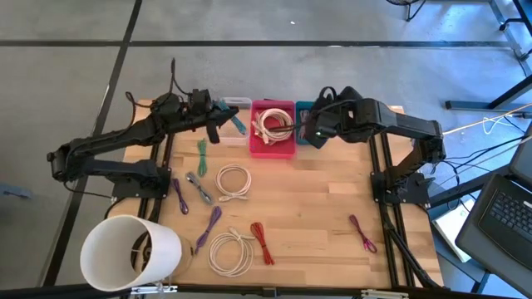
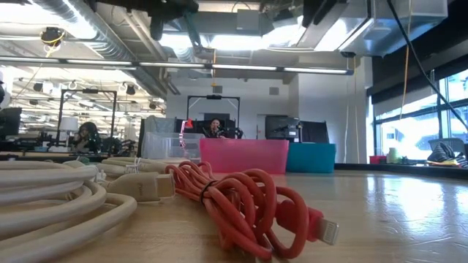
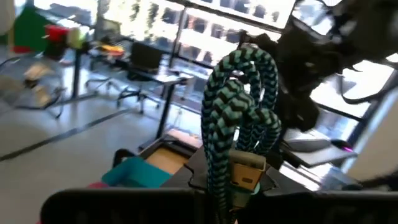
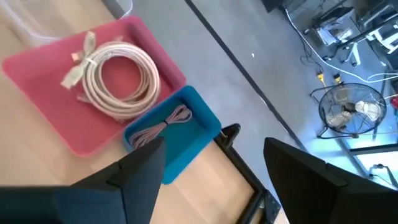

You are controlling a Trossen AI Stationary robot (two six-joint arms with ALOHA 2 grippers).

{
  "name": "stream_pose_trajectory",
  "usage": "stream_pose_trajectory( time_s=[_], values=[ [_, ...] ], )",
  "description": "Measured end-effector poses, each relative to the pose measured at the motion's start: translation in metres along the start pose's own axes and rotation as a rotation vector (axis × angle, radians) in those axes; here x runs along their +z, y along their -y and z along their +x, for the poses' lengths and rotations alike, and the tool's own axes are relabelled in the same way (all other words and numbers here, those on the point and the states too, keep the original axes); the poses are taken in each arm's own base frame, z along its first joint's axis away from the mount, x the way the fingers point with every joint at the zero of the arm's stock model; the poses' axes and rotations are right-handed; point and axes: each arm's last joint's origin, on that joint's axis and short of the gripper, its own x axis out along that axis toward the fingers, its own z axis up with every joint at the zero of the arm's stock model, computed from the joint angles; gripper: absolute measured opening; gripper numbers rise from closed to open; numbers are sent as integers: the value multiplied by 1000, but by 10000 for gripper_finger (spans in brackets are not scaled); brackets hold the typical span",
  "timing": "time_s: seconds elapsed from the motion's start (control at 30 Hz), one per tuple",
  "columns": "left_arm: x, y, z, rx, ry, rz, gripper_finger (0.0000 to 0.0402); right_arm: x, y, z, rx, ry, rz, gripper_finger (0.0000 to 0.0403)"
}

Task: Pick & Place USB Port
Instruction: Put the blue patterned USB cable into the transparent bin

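My left gripper (image 1: 214,116) is at the table's far edge, shut on a teal-and-black braided USB cable (image 3: 239,118), bundled, with a tan plug (image 3: 246,170). It hangs over a clear bin (image 1: 239,133). To its right stands a pink bin (image 1: 287,149) holding a coiled white cable (image 4: 118,78), then a blue bin (image 4: 199,134) with a thin purple-grey cable (image 4: 163,124) lying inside. My right gripper (image 4: 214,149) is open above the blue bin's far side, tilted downward, with nothing between its fingers. My left gripper holds the braided cable's bundle by its lower part (image 3: 216,186), near the plug; the dark fingers hide the exact spot. The fingers point level, toward the table's right. The bundle sticks out beyond them, lifted clear of the table and bins (image 1: 234,121).
Loose cables lie on the wooden table: two white coils (image 1: 233,181) (image 1: 230,252), a red one (image 1: 263,242), purple ones (image 1: 179,196) (image 1: 362,232), a green one (image 1: 202,154). A white cylinder (image 1: 129,253) lies at the near left corner.
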Motion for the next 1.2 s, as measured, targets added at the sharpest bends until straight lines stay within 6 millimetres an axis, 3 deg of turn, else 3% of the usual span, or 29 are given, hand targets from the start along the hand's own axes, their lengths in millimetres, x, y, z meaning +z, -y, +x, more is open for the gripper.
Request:
stream_pose_trajectory(
  time_s=[0.17,0.43,0.63,0.8,0.93,1.2],
  values=[
    [11,-7,22,158,-156,27,26,-2,12,1,-13,-4,15,273],
    [39,-11,78,337,-301,97,26,-18,50,-3,-43,-8,64,273],
    [44,-43,101,525,-307,-75,26,-41,77,-3,-75,-27,93,273],
    [36,-84,109,675,-360,-180,26,-57,86,0,-90,-46,114,273],
    [15,-114,119,715,-450,-269,26,-59,82,8,-58,-38,135,273],
    [-26,-138,117,873,-716,-363,26,-66,68,23,-17,-97,78,273]
  ],
)
